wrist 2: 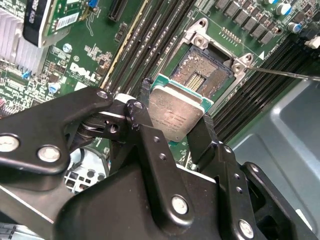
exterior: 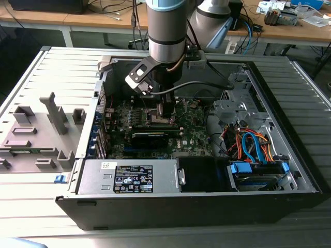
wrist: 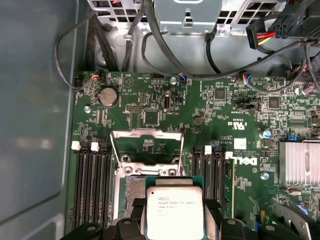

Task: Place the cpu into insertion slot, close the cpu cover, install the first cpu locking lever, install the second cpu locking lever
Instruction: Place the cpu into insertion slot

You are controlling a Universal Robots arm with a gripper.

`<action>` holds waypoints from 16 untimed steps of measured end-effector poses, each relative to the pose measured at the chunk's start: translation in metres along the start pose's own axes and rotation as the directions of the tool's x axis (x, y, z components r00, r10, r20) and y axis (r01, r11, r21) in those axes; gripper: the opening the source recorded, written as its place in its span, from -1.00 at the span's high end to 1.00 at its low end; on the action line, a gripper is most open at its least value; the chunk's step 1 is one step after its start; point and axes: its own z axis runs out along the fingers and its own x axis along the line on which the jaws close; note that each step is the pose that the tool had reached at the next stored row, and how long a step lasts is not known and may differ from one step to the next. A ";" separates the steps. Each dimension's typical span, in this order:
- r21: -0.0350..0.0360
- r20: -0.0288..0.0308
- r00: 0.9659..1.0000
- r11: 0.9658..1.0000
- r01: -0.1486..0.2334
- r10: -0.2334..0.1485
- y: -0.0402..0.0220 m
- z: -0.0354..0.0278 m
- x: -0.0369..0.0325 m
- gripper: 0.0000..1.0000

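Pinching the cpu (wrist 2: 175, 112) by its edges, the end effector (wrist 2: 175, 119) is holding it level, close over the exposed slot (wrist 2: 204, 74).

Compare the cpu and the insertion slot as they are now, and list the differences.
The cpu has a silvery metal top; the insertion slot shows a dark brownish centre. The cpu is held by the gripper over the board; the insertion slot sits fixed on it, empty. Both are square and similar in width.
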 end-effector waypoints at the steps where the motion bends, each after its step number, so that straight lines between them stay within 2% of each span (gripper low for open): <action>1: 0.000 0.000 1.000 1.000 0.000 0.000 -0.0006 0.0007 0.0001 -0.09; 16: 0.000 0.000 1.000 1.000 -0.001 0.001 -0.0033 0.0080 0.0001 -0.09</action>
